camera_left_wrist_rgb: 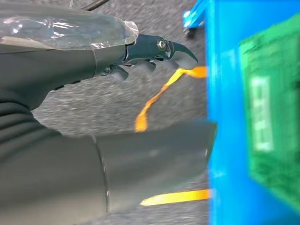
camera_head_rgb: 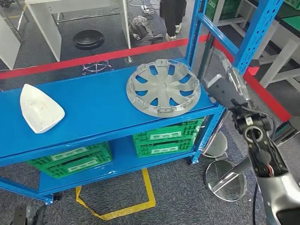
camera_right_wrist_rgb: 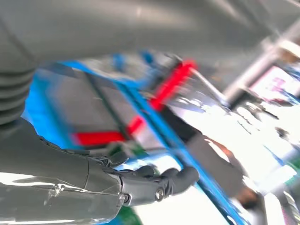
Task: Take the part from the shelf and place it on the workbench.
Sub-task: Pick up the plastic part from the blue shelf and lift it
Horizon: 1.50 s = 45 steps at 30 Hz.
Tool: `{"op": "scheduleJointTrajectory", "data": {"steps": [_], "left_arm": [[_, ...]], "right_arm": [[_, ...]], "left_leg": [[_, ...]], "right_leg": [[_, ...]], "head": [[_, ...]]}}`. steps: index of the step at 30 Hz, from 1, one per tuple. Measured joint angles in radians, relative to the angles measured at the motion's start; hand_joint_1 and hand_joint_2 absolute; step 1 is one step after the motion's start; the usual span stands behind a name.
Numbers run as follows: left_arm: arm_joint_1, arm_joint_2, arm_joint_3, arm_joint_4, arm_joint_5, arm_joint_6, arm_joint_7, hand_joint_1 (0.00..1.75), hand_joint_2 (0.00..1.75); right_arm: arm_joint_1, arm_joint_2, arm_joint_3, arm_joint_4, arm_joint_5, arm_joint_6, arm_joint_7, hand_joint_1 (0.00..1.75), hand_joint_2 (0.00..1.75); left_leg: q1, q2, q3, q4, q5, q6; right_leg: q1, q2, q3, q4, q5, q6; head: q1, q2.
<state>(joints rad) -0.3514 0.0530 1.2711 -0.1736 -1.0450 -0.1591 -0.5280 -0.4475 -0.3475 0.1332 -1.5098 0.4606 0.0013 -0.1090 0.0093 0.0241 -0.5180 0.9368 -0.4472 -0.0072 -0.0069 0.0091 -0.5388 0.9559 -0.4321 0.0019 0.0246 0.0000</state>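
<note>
The grey wheel cover point(camera_head_rgb: 163, 87) lay flat on the blue shelf point(camera_head_rgb: 95, 105), near its right upright. A white part point(camera_head_rgb: 40, 108) sat well apart. Green crates point(camera_head_rgb: 166, 136) stood below; their labels were unreadable. The right hand point(camera_head_rgb: 226, 86) hovered beside the cover, holding nothing; the left hand point(camera_left_wrist_rgb: 148, 51) hung with fingers spread, empty.
</note>
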Motion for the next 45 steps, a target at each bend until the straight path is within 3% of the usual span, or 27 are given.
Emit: {"op": "scheduleJointTrajectory", "data": {"steps": [4,9,23,25,29,31,32,38,45], "left_arm": [[0.002,0.006,0.000,0.000,0.001,0.010,-0.004,0.00,1.75],[0.007,0.010,0.000,0.000,0.001,0.015,-0.007,0.00,1.75],[0.010,0.015,0.000,0.000,0.018,-0.003,0.001,0.00,1.75],[0.011,-0.007,0.012,0.007,0.090,-0.115,0.028,0.00,1.75],[0.016,-0.102,0.056,0.017,0.156,-0.681,-0.002,0.00,1.75],[0.019,-0.142,0.071,0.024,0.144,-0.880,-0.022,0.00,1.75],[0.020,-0.159,0.077,0.027,0.140,-0.914,-0.029,0.00,1.75],[0.031,-0.187,0.110,0.029,0.123,-0.876,-0.011,0.00,1.75],[0.081,-0.160,0.150,0.029,0.144,-0.938,0.127,0.00,1.75]], "right_arm": [[-0.095,0.025,0.044,0.158,-0.026,-0.003,0.001,0.00,1.75],[-0.144,0.043,0.088,0.297,-0.045,-0.003,0.017,0.00,1.75],[-0.178,0.067,0.132,0.449,-0.037,0.003,0.023,0.00,1.75],[-0.207,0.064,0.143,0.459,-0.022,0.059,0.054,0.00,1.75],[-0.347,0.033,0.184,0.487,-0.046,0.223,0.130,0.00,1.75],[-0.389,0.014,0.202,0.496,-0.072,0.245,0.161,0.00,1.75],[-0.396,0.004,0.209,0.498,-0.087,0.246,0.178,0.00,1.75],[-0.311,-0.084,0.213,0.452,-0.163,0.208,0.285,0.00,1.75],[-0.012,-0.175,0.121,0.246,-0.174,0.154,0.397,0.00,1.75]], "left_leg": [[0.000,-0.011,-0.003,0.001,0.004,-0.001],[0.001,-0.016,-0.007,0.000,0.006,-0.002],[0.000,-0.016,-0.007,0.001,0.006,-0.002],[-0.002,-0.014,-0.008,0.001,0.006,-0.002],[-0.007,-0.012,-0.013,0.001,0.009,0.003],[-0.007,-0.013,-0.013,0.002,0.009,0.004],[-0.007,-0.013,-0.013,0.003,0.009,0.004],[-0.007,-0.013,-0.013,0.004,0.008,0.005],[-0.006,-0.012,-0.013,0.003,0.006,0.005]], "right_leg": [[0.000,-0.010,-0.001,0.000,0.001,0.000],[0.000,-0.014,-0.003,0.001,0.001,0.000],[0.000,-0.014,-0.004,0.000,0.001,0.000],[-0.002,-0.012,-0.006,0.001,0.003,0.001],[-0.005,-0.011,-0.014,0.002,0.006,0.003],[-0.003,-0.012,-0.013,0.000,0.006,0.004],[-0.003,-0.011,-0.012,0.000,0.006,0.005],[-0.003,-0.011,-0.012,-0.001,0.007,0.006],[-0.003,-0.010,-0.012,-0.001,0.006,0.007]], "head": [[-0.001,0.000],[-0.001,0.000],[-0.001,0.000],[-0.001,0.000],[-0.006,0.000],[-0.002,0.000],[0.000,0.000],[0.002,0.000],[0.002,0.000]]}}
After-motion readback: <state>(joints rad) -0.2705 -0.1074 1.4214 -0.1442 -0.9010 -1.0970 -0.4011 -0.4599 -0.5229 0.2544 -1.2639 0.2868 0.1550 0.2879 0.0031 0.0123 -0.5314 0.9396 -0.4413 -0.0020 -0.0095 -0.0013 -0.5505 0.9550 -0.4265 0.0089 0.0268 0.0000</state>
